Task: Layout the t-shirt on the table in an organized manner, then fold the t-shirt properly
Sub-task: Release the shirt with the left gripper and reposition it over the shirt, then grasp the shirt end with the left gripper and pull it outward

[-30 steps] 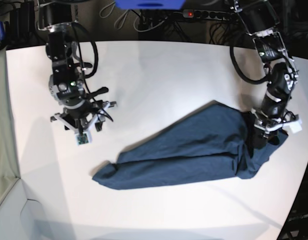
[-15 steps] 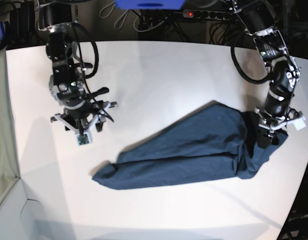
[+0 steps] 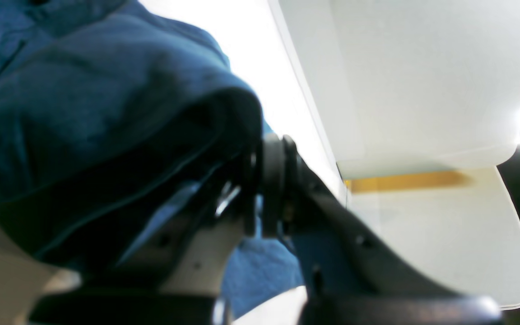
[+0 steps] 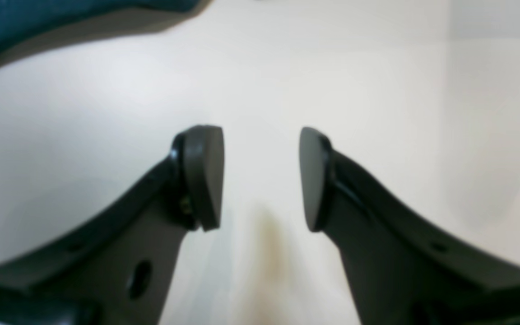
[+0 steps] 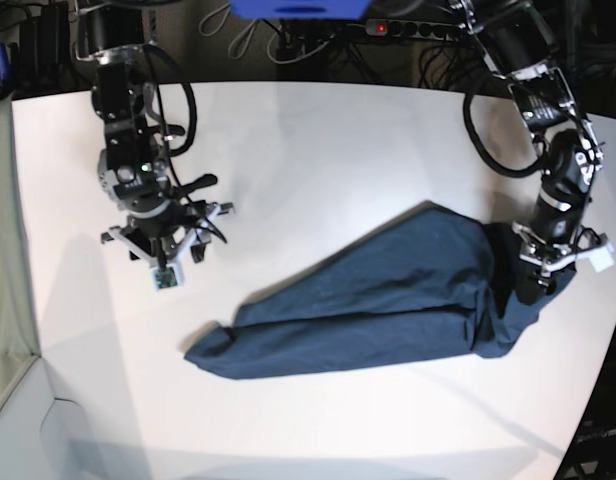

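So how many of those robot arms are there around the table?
2. The right arm's tool hangs open over bare table, apart from the t-shirt. The left arm's tool is shut on the t-shirt's end.

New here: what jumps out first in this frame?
The dark navy t-shirt, bunched into a long diagonal heap across the white table rather than spread flat. At its end near the table's edge, the left end effector is shut on a fold of the cloth, as the left wrist view shows close up. The right end effector hangs open over bare table, well clear of the shirt.
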